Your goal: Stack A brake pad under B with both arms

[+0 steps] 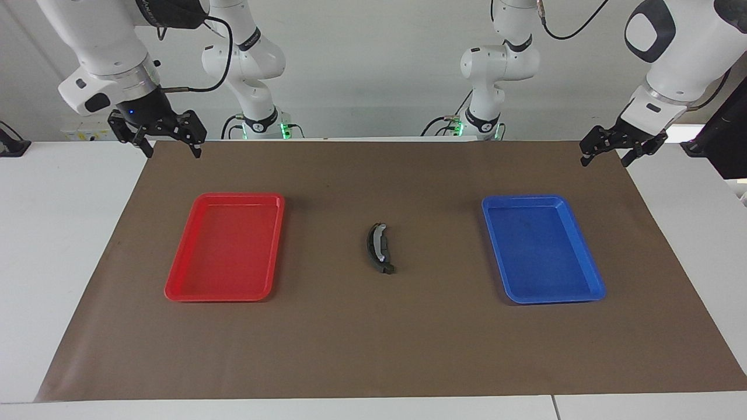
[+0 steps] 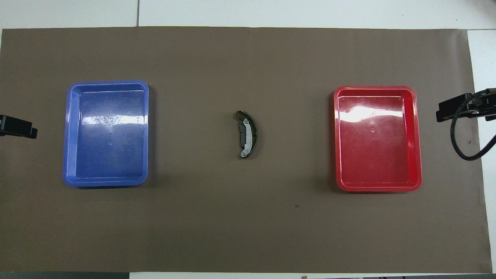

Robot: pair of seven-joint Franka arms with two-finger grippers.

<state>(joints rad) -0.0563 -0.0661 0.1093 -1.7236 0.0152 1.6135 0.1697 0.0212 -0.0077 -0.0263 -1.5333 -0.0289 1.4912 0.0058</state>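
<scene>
B (image 1: 378,247) is seen lying on the A brake pad (image 2: 252,135) at the middle of the brown mat (image 1: 373,350), between the red tray (image 1: 182,280) and the blue tray (image 1: 589,280), long axis running toward the robots. Neither arm is clearly nearer. The left gripper (image 1: 604,154) and right gripper (image 1: 169,146) are raised over the mat's left and right edges, released, holding nothing.

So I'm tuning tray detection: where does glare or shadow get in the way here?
Overhead view: white glare bands cross the floors of the blue tray and the red tray, toward their edges farther from the robots. Facing view: both tray floors look matte, and only a thin shadow hugs the stacked brake pieces.
</scene>
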